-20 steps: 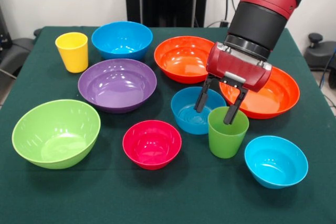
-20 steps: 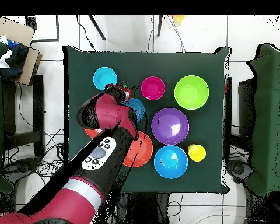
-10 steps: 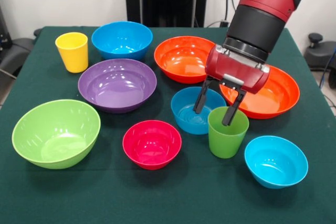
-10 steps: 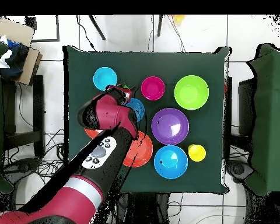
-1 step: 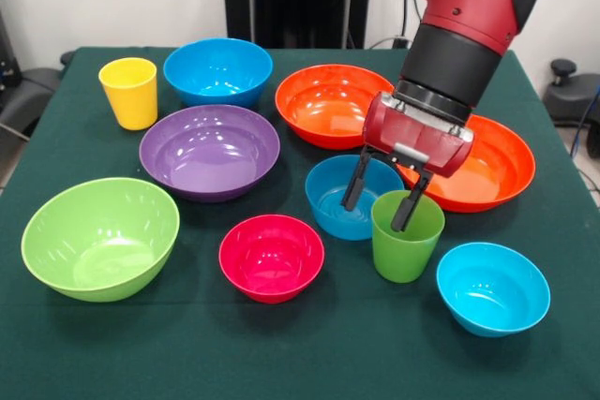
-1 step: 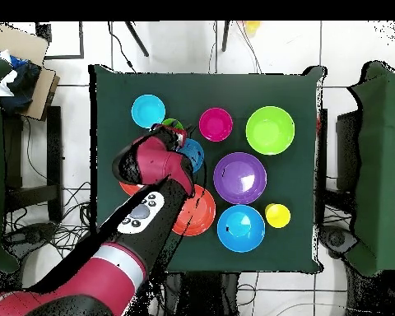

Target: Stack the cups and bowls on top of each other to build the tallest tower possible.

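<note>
My gripper point(image 5: 379, 198) is open and straddles the near-left wall of the light green cup point(image 5: 407, 239). One finger point(image 5: 404, 210) dips inside the cup's mouth, and the other finger point(image 5: 354, 185) hangs outside it, above the small blue bowl point(image 5: 336, 201). The cup stands upright on the cloth. Two orange bowls point(image 5: 326, 100) point(image 5: 487, 170) sit just behind. A pink-red bowl point(image 5: 272, 257), a small cyan bowl point(image 5: 492, 288), a purple bowl point(image 5: 209, 150), a lime green bowl point(image 5: 100, 236), a large blue bowl point(image 5: 217, 70) and the yellow cup point(image 5: 129, 92) all stand apart. From overhead, my arm hides most of the green cup point(image 6: 173, 124).
The table point(image 5: 309, 353) is covered with dark green cloth. Overhead, other green-covered tables stand at both of its sides. There is bare cloth along the front edge in the front view.
The gripper has drifted slightly left and the wrist has tilted a little. The green cup and the bowls have stayed put.
</note>
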Controlling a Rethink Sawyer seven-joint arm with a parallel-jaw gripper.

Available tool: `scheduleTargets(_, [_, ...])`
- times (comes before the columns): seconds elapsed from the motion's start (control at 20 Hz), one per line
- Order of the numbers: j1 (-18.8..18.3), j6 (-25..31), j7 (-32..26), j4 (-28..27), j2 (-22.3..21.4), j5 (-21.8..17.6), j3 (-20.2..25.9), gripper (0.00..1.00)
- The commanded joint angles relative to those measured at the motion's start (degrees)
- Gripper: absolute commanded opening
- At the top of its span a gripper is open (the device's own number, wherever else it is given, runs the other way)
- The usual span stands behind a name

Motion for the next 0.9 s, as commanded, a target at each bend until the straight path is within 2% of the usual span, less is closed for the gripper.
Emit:
scheduleTargets(0.05, [0.3,-2.2,8.9,-2.4,4.5,0.5,5.2,1.0])
scheduleTargets(0.35, [0.9,-2.8,9.0,-3.2,5.9,1.2,4.5,1.0])
scheduleTargets(0.9, [2.3,-1.3,9.5,-2.5,5.3,1.8,3.2,1.0])
